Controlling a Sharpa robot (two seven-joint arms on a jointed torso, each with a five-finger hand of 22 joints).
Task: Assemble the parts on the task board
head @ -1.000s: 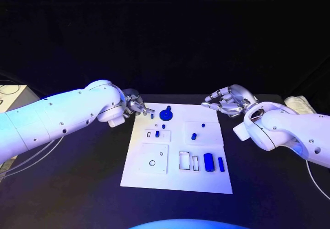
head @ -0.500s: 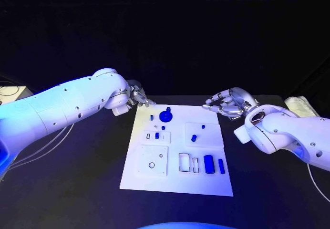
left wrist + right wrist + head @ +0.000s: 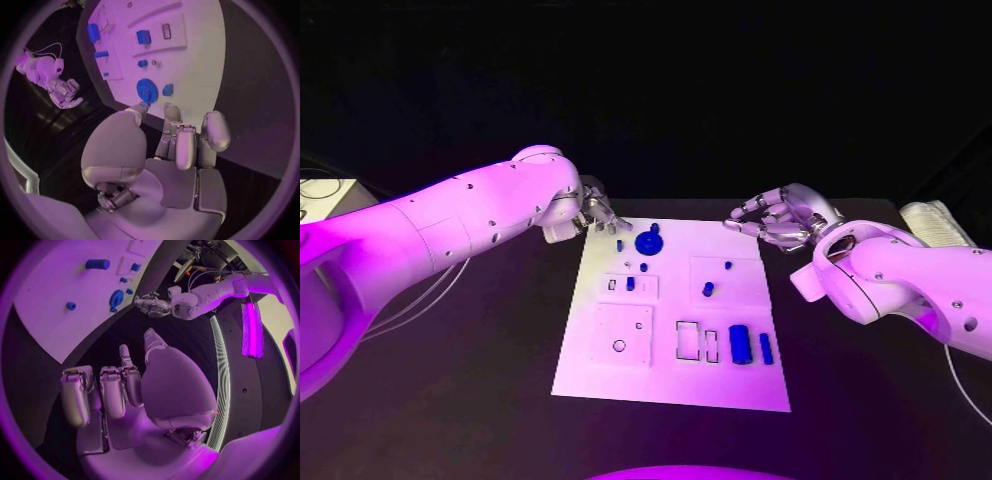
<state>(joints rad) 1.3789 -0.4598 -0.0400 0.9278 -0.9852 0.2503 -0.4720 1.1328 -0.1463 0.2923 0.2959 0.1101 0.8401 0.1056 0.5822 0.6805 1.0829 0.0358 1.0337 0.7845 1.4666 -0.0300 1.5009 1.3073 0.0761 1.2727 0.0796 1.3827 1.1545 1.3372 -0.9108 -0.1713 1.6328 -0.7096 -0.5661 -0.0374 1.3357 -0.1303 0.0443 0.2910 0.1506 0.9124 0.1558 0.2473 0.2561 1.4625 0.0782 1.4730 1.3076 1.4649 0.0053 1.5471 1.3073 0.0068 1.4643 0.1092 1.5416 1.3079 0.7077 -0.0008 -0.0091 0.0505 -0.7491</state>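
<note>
Starting nearest: a bare white margin of the task board (image 3: 672, 380), flat on the black tabletop (image 3: 473, 400) and square to the robot, probably so both arms reach it alike. Just beyond, a near row: a square plate with a small ring hole (image 3: 620, 335), then two outlined rectangular slots (image 3: 688, 340), then a thick blue block (image 3: 740, 344) and a slim blue bar (image 3: 766, 347) lying side by side just right of the slots. Loose and unseated by the look of them, likely parked there as stock for those slots.

Farther in, mid-board: a small blue piece (image 3: 630, 284) on the left panel and a blue peg (image 3: 708, 289) on the right panel, well apart. Whether seated or merely resting, cannot tell.

Farther again, by the far edge: a round blue disc (image 3: 648, 242) with a small blue pin (image 3: 620, 245) just beside it.

Farthest: left hand (image 3: 596, 212) poised over the board's far left corner, near the pin and disc, fingers apart and slightly bent, holding nothing; seemingly lined up for a pick there. Right hand (image 3: 780, 217) hanging off the far right corner, clear of the board, fingers loosely curved and spread, also empty, apparently kept aside for room. Assembly judged barely begun.
</note>
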